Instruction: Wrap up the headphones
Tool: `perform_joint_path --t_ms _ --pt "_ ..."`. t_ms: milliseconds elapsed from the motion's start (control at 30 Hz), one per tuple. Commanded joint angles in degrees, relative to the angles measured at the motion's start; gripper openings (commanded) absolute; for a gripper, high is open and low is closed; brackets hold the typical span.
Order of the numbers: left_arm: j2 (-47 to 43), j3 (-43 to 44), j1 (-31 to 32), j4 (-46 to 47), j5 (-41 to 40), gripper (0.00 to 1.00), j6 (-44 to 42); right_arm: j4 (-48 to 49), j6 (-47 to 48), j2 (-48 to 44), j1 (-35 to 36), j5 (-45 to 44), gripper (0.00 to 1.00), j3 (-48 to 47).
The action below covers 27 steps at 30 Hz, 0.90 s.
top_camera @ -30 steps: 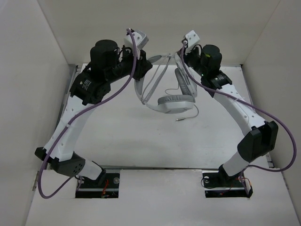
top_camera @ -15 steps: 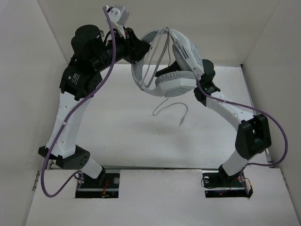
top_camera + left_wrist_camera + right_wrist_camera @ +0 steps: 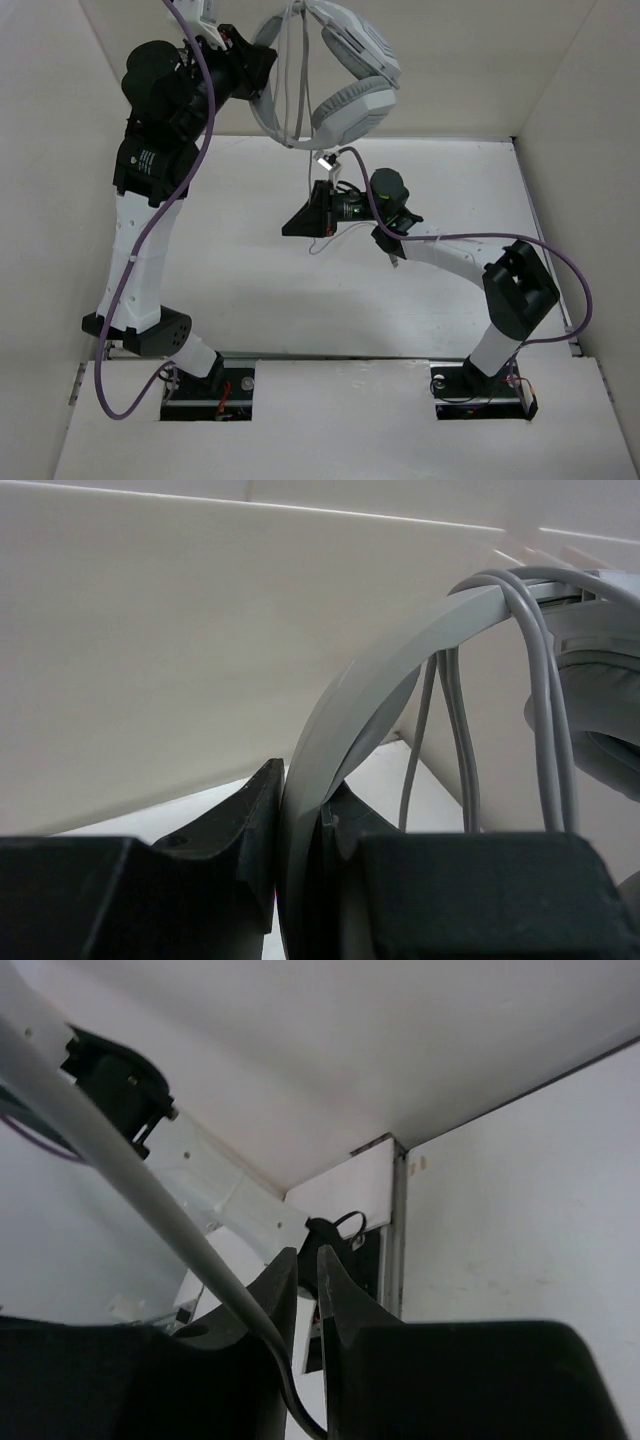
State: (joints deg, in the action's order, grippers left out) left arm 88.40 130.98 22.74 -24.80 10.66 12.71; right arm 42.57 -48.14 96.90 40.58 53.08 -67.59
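Item: headphones [image 3: 335, 75], white, over-ear, with grey ear cushions [image 3: 352, 102].
- Position: held in the air well above the table [image 3: 250, 285], in front of the back wall [image 3: 450, 60]. They are hung by the headband [image 3: 268, 122], with the ear cups to its right in the top view.
- Headband, left wrist view [image 3: 335, 725]: seen edge-on as a pale arc rising up and to the right from between the fingers.

Item: cable [image 3: 297, 90], thin, grey.
- Several strands are draped over the headband and hang as long loops inside its curve. The same strands are seen in the left wrist view [image 3: 545, 710], crossing the top of the headband beside one ear cushion [image 3: 600, 715].
- One strand is led down from below the headband to the right gripper, and a short curl is seen just under that gripper.

Item: left gripper [image 3: 256, 72].
- Raised high, at the left side of the headband.
- Fingers narrow and clamped on the headband, one on each face of it [image 3: 300, 785].

Item: right gripper [image 3: 291, 227].
- Well below the headband, over the table, pointing left in the top view.
- Fingers almost together [image 3: 306, 1262], with the cable [image 3: 150, 1200] running down between them and apparently pinched there.
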Motion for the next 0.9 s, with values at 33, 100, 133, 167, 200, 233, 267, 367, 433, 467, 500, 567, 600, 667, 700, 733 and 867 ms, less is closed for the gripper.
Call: perform_joint_path --t_ms 33,100,133,167,200,233,267,367,433,467,500,567,600,667,700,733,867 --pt "-0.5 -0.1 -1.4 10.9 -12.0 0.0 -0.3 3.8 1.5 -1.1 2.5 3.3 0.19 -1.1" --pt "-0.4 -1.1 -1.3 12.0 -15.3 0.0 -1.7 3.8 1.6 -1.1 3.2 3.7 0.18 -1.4" --pt "-0.5 -1.9 -1.3 12.7 -17.4 0.0 -2.9 3.7 1.6 -1.1 3.4 4.0 0.18 -1.5" --pt "-0.5 -2.3 -1.3 13.3 -18.7 0.0 -3.5 3.4 1.7 -1.1 3.7 4.0 0.17 -1.5" --pt "-0.7 -3.2 -1.2 14.2 -20.5 0.0 -4.7 3.2 2.0 -1.2 3.8 4.1 0.17 -1.5" --pt "-0.8 -3.9 -1.1 14.9 -21.7 0.0 -5.7 2.7 2.4 -1.4 3.8 4.1 0.16 -1.5" --pt "-0.9 -4.8 -1.1 16.1 -23.2 0.0 -6.6 1.5 3.3 -1.5 3.8 4.1 0.14 -1.7" --pt "-0.9 -5.7 -1.0 17.3 -26.0 0.0 -7.8 -2.0 5.9 -1.5 4.1 4.0 0.09 -2.5" --pt "-0.5 -6.3 -0.6 18.3 -28.0 0.0 -9.2 -6.9 9.4 -1.8 5.0 4.1 0.04 -4.0" --pt "-0.2 -6.4 -0.6 19.0 -28.9 0.0 -10.0 -9.8 11.1 -1.9 5.4 4.1 0.03 -4.8" --pt "-0.1 -6.6 -0.5 19.6 -29.9 0.0 -10.9 -12.9 13.1 -2.0 6.0 3.8 0.02 -5.8" --pt "0.5 -7.0 -0.3 20.9 -31.4 0.0 -12.7 -19.5 18.1 -2.3 7.4 3.0 0.0 -7.6" --pt "0.8 -7.2 -0.3 21.8 -32.5 0.0 -13.8 -24.1 21.6 -2.6 8.3 2.0 0.0 -8.9" --pt "1.1 -7.8 -0.3 22.9 -33.7 0.0 -15.2 -31.4 27.6 -3.2 9.5 -0.9 0.0 -11.0" --pt "1.1 -8.4 -0.4 23.6 -34.1 0.0 -16.0 -34.9 30.9 -3.5 9.9 -2.4 0.0 -12.1" --pt "1.1 -9.0 -0.5 24.2 -34.6 0.0 -16.7 -38.4 34.2 -3.8 10.3 -4.5 0.0 -13.3" --pt "0.2 -12.8 -1.6 26.7 -36.8 0.0 -20.3 -50.7 47.3 -5.5 10.8 -16.3 0.0 -18.3"
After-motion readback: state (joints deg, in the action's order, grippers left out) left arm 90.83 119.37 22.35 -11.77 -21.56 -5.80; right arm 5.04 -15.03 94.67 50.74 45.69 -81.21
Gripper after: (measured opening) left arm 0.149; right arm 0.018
